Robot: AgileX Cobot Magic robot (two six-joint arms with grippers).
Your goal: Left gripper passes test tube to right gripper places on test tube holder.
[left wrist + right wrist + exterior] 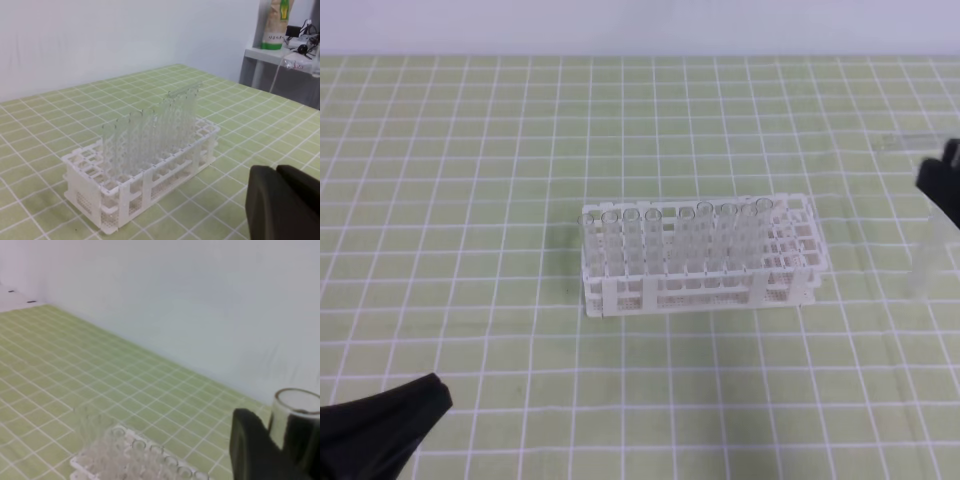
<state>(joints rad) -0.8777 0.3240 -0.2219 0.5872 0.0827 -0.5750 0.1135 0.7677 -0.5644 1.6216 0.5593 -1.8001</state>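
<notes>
At the right edge of the exterior high view, the right gripper [947, 190] was seen as a dark shape with a clear test tube [925, 255] hanging below it, well apart from the rack. From the right wrist view, the open rim of the test tube [296, 407] was seen just beside a black finger [252, 450], so the jaws were judged to be closed around the tube. The left gripper [390, 420] was parked low at the near left corner, closed and holding nothing. The handover was therefore judged complete, with placement as the step in hand.

The white test tube holder [605, 295] stood in the middle of the green checked surface [470, 150]. One row was filled with other tubes [665, 245], while holes toward the right end appeared free.

For this step to be done well, the tube would need to be kept upright, carried leftward above the rack and centred over a free hole clear of the standing tubes. It should then be lowered straight through both tiers, and released only once its round bottom was seated. A tilted entry was judged likely to catch on the lattice or knock a neighbouring tube.
</notes>
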